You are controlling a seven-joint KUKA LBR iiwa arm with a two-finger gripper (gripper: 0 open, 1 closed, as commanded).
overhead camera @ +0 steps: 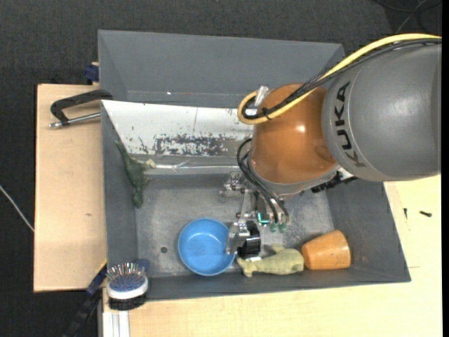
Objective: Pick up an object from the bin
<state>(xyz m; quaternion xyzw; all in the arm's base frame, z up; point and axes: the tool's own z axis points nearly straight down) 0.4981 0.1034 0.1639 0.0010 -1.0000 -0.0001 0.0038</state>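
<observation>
The grey arm (393, 111), lettered KUKA, takes up the upper right of the frame, coming in from the right edge. Its wrist wears a rounded orange cover (291, 142) just right of centre. A yellow cable (351, 60) arcs over the cover toward the arm. Below the cover, black cables (243, 166) run down to the pincer (247, 243), which points downward at lower centre.

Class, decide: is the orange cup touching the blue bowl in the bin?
Apart. The camera view shows the orange cup right of the blue bowl, with the gripper and a yellowish toy animal lying between them.
</observation>
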